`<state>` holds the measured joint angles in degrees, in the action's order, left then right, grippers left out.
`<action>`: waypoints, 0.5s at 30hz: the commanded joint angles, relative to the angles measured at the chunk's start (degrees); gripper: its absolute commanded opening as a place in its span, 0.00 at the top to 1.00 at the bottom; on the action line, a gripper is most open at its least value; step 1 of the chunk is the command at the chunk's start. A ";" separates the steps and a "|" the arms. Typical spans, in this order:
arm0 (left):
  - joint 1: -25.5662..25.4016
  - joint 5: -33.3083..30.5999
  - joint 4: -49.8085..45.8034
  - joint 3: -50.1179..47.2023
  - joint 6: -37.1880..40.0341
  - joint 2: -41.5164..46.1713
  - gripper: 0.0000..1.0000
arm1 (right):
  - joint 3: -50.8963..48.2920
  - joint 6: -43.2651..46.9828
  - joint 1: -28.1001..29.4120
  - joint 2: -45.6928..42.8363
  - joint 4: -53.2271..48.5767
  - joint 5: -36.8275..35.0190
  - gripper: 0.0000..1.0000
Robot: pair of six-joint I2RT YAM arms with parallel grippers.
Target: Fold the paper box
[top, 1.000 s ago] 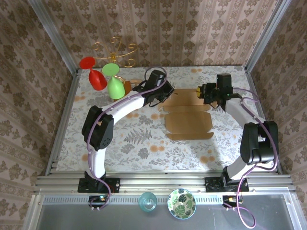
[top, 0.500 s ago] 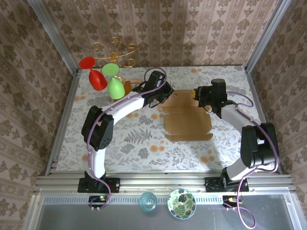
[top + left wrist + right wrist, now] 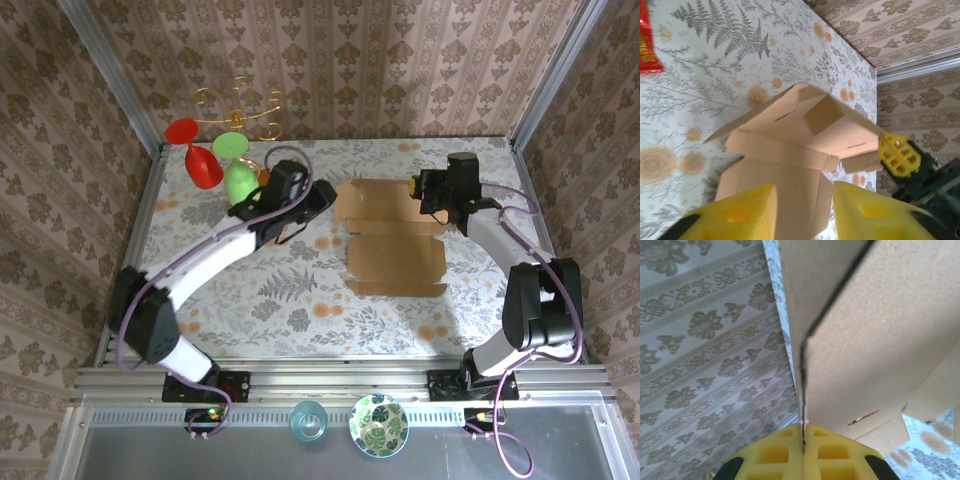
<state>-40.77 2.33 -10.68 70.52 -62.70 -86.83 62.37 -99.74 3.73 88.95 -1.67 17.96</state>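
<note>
The paper box (image 3: 392,250) lies on the table (image 3: 250,290), a little to the 3 o'clock side of its middle. It is not yet a box. The near panel lies flat, with its side flaps spread out. In the left wrist view the far panel (image 3: 790,150) is tilted up off the tablecloth.

At the box's 1 o'clock corner the right gripper (image 3: 420,188) is clamped on a flap. Its own camera shows the cardboard edge (image 3: 880,340) running straight down into the closed fingers (image 3: 803,432). The left wrist view shows the same yellow tip (image 3: 897,155) pinching that corner.

The change is on the other side. A second ago the left gripper (image 3: 322,197) was closed at the box's 10 o'clock edge. Now it has let go and drawn back toward 9 o'clock. Its fingers (image 3: 804,192) stand apart, with the cardboard ahead of them and untouched.

So the raised panel now hangs from the right arm alone. My guess is that the left arm is resetting for a fresh grip or a push on a side flap. Until then the panel may sag or twist on that single corner.
</note>
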 commanded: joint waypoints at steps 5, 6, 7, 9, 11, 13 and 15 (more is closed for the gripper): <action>1.41 -0.60 16.96 -21.71 -3.53 1.13 0.82 | 6.85 -1.06 -0.83 -4.11 -13.23 1.39 1.00; 1.57 -0.43 20.87 -22.81 -3.83 -0.54 0.82 | 7.30 -0.98 -0.83 -4.21 -14.13 1.42 1.00; 1.65 -0.21 24.89 -23.55 -3.83 -2.45 0.83 | 7.78 -1.06 -0.90 -4.23 -15.11 1.56 1.00; 1.60 0.21 30.57 -23.52 -4.59 -6.66 0.83 | 8.12 -1.49 -0.89 -4.30 -15.92 1.97 1.00; 1.59 -0.22 37.15 -23.71 -6.23 -11.01 0.84 | 8.63 -1.63 -0.91 -4.37 -17.34 2.22 1.00; 1.59 -2.04 44.74 -24.81 -8.48 -14.67 0.84 | 8.91 -1.90 -1.00 -4.46 -18.22 2.14 1.00; 1.32 -4.16 52.14 -25.68 -10.07 -17.87 0.84 | 8.87 -2.67 -1.08 -4.35 -18.19 2.25 1.00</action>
<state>-39.33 1.28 24.97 46.19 -69.06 -102.17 69.69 -100.84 2.92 85.73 -16.43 19.14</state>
